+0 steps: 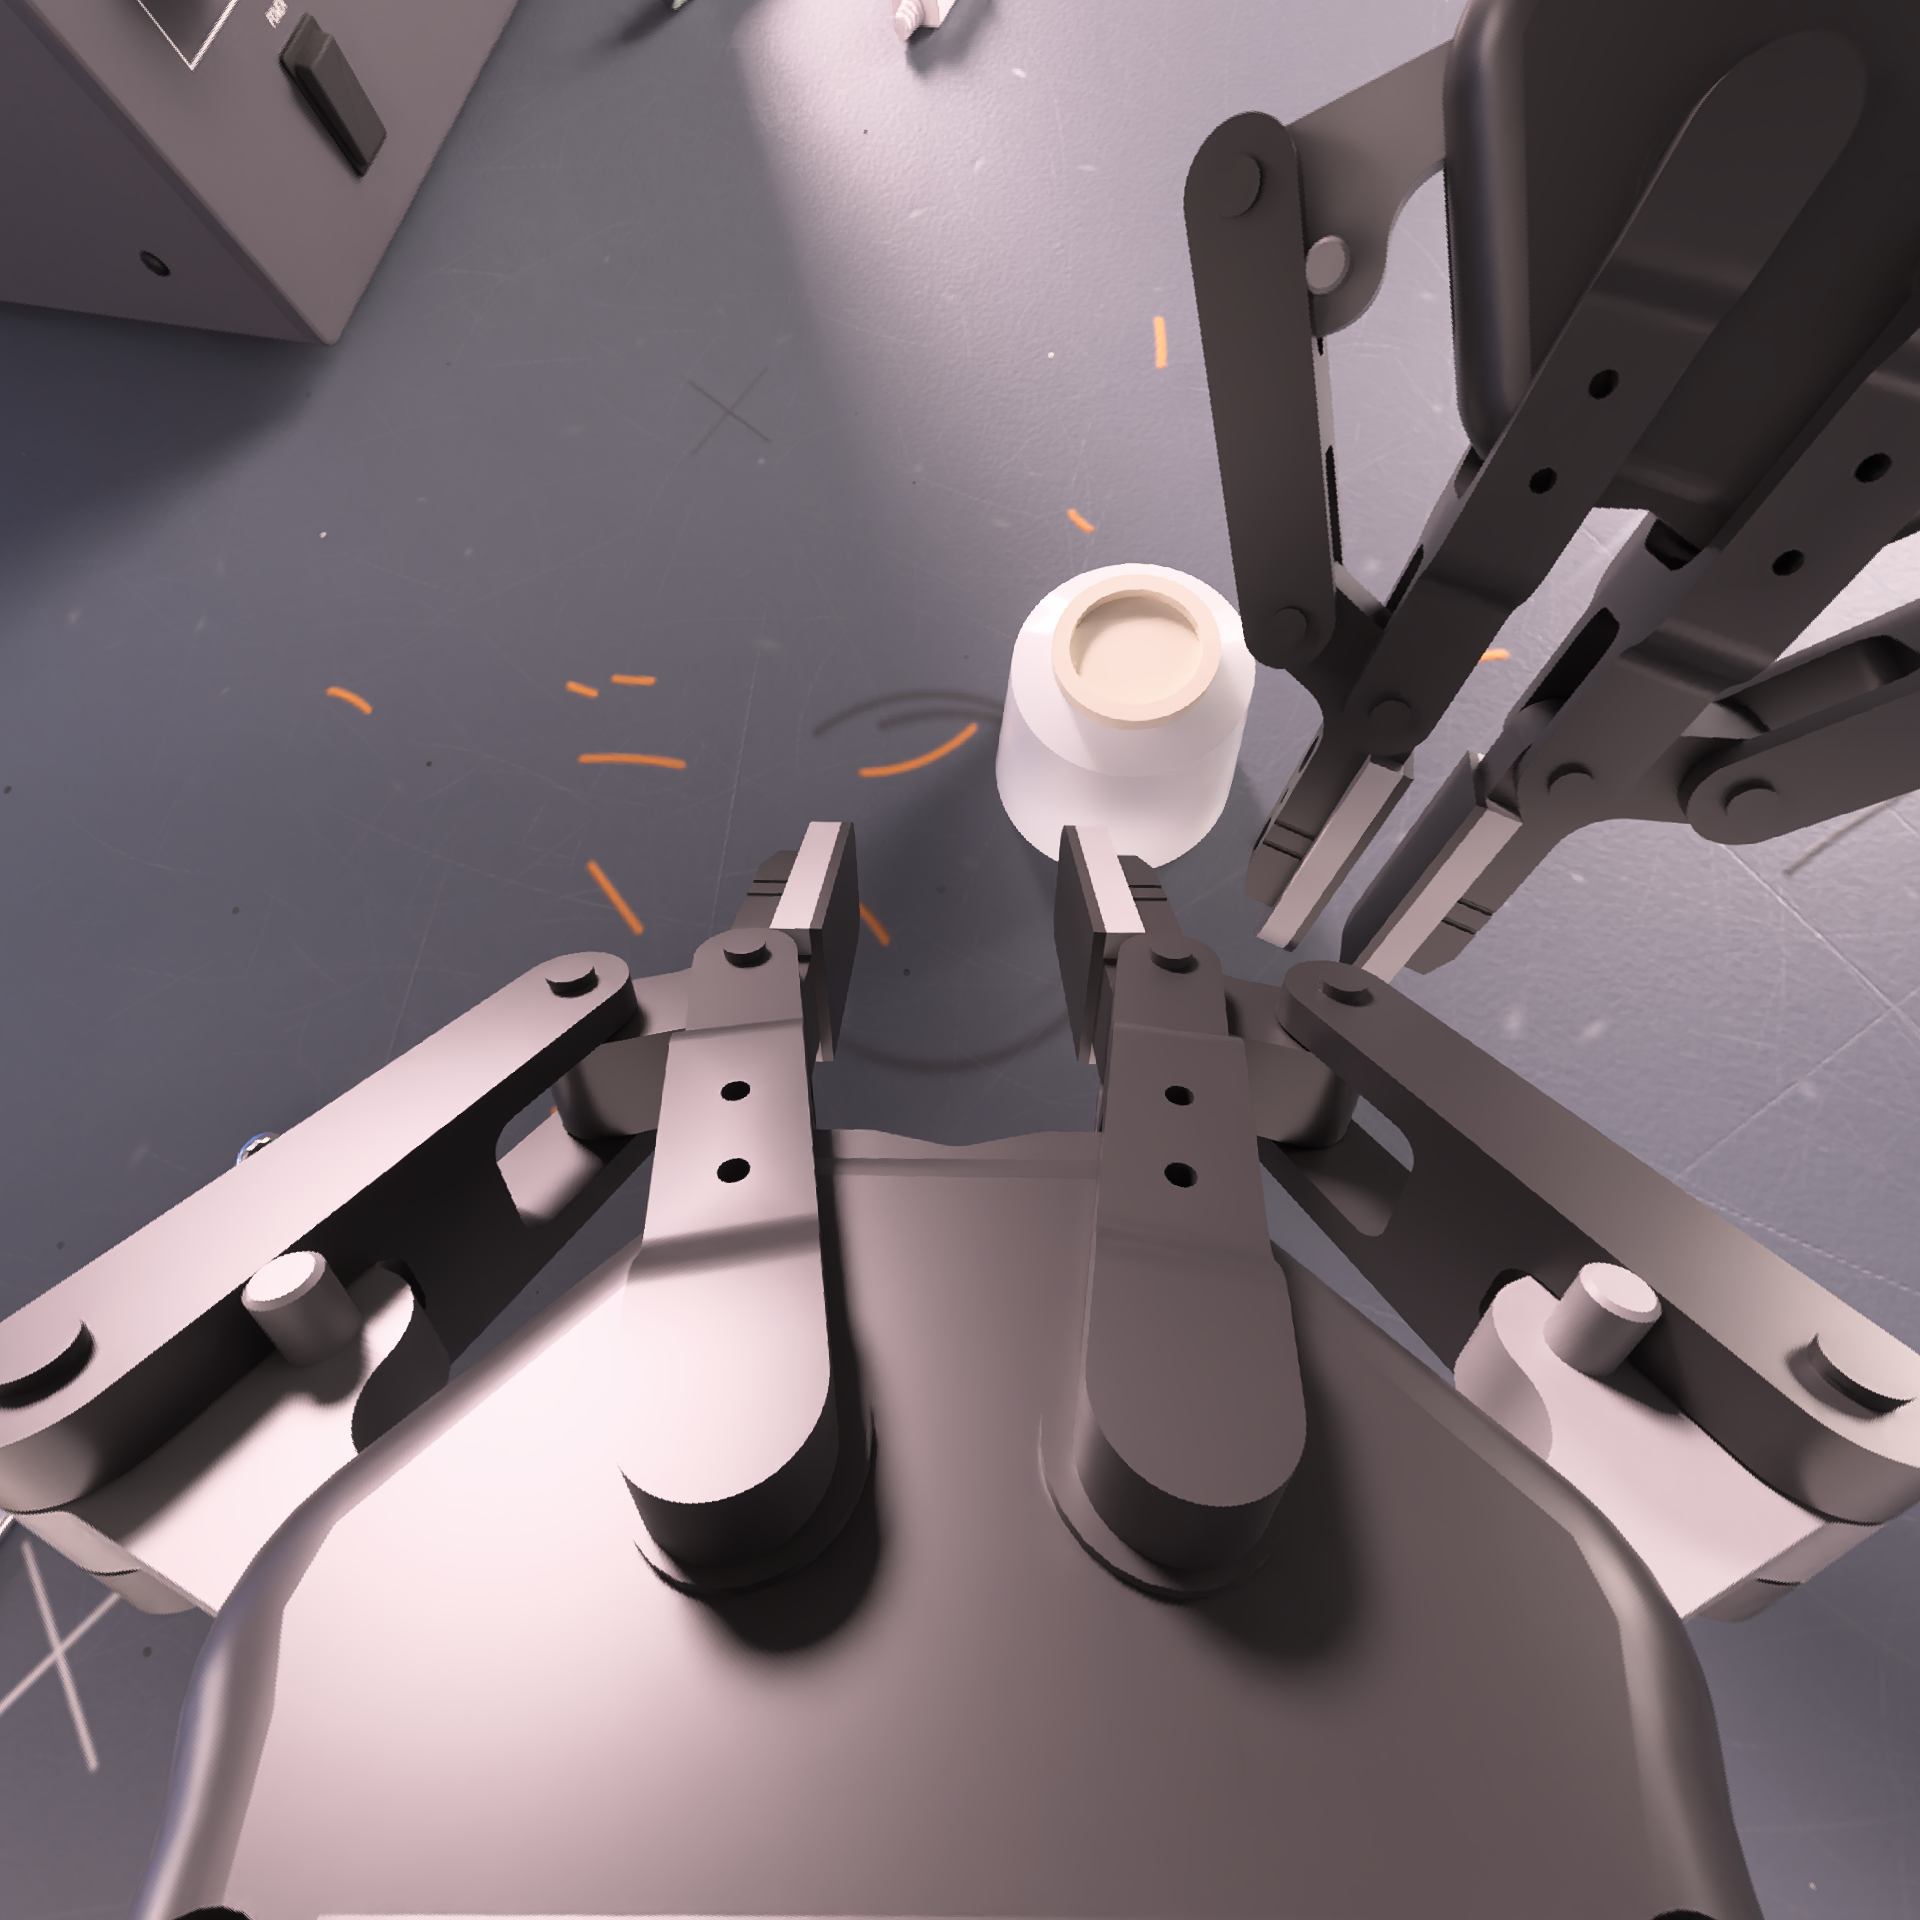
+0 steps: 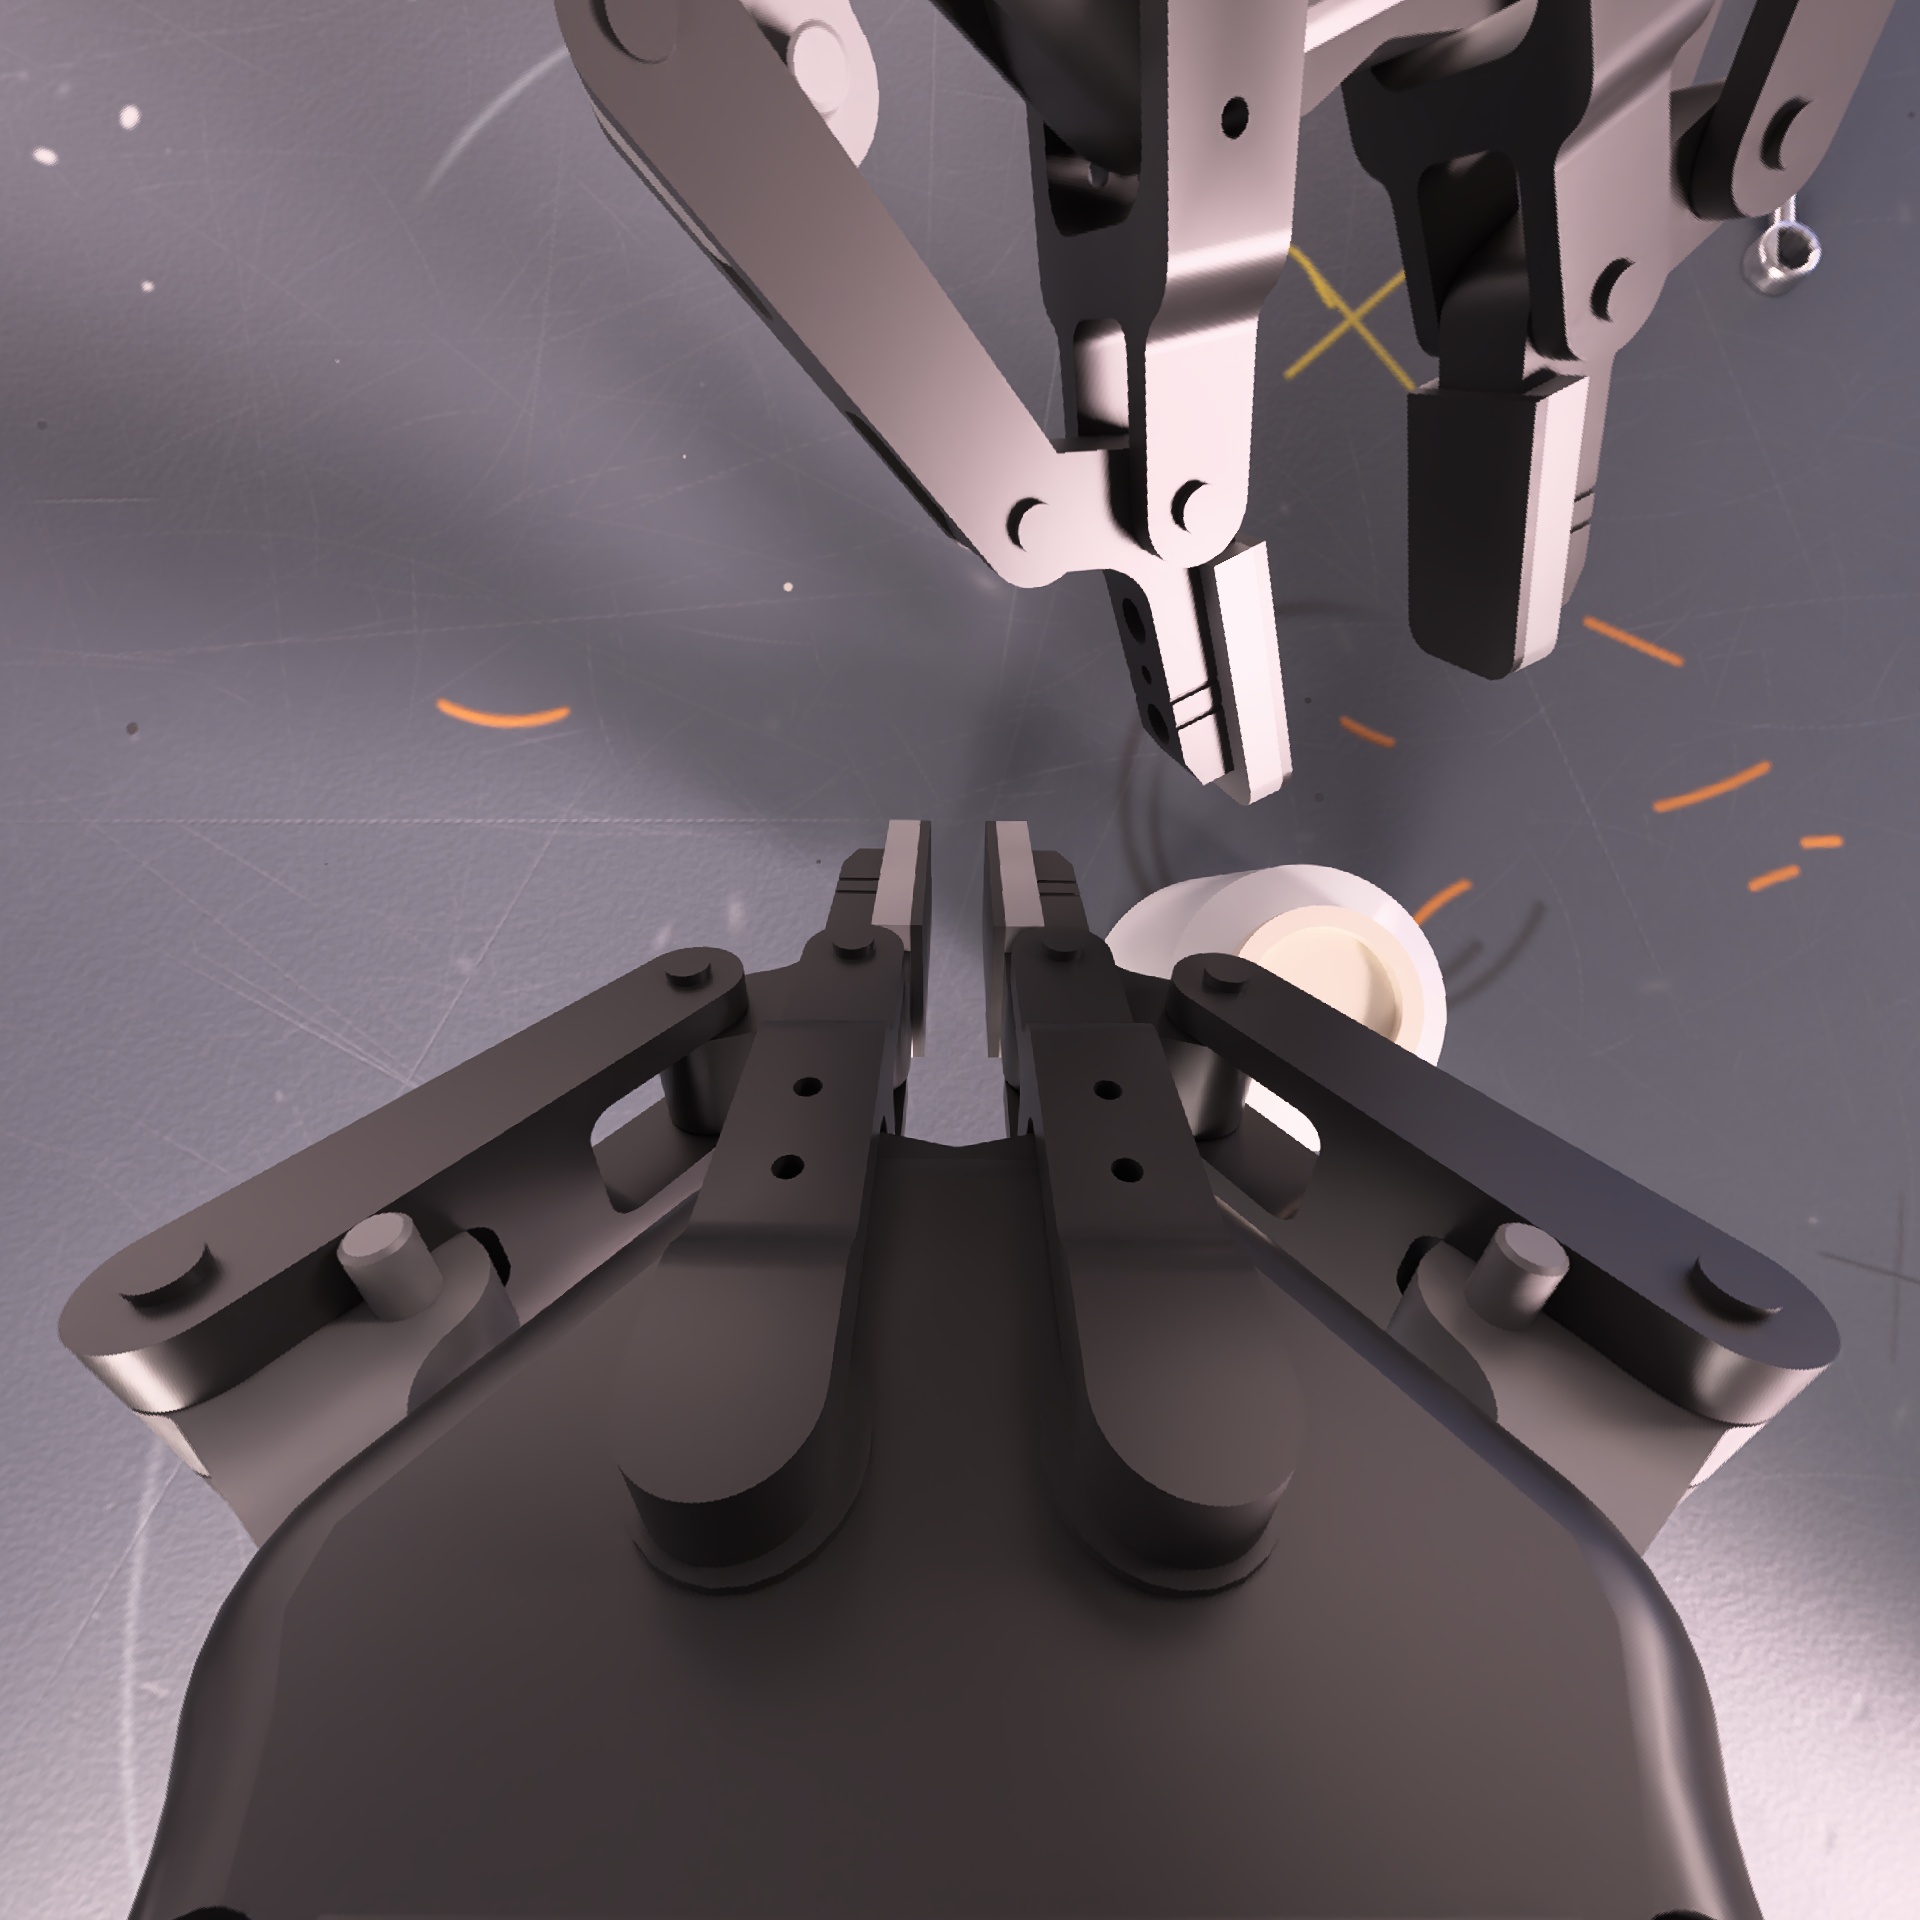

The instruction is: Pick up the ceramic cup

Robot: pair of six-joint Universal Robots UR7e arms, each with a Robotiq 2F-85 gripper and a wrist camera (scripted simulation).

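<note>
The ceramic cup (image 1: 1127, 717) is white and stands upside down on the grey table (image 1: 468, 520), its beige base facing up. My left gripper (image 1: 961, 894) is open and empty. The cup is just ahead of its right fingertip (image 1: 1101, 894), not between the fingers. My right gripper (image 1: 1340, 925) comes in from the upper right, just right of the cup. In the right wrist view my right gripper (image 2: 956, 873) holds nothing, with only a narrow gap between its pads. The cup (image 2: 1320, 956) sits beside its right finger, partly hidden by the linkage. The left gripper (image 2: 1361, 707) hangs open above the cup.
A grey box with a black rocker switch (image 1: 332, 99) stands at the far left. A small white part (image 1: 925, 16) lies at the top edge. A small metal eye hook (image 2: 1055, 249) lies far right. Orange streaks and a yellow cross (image 2: 1351, 322) mark the table.
</note>
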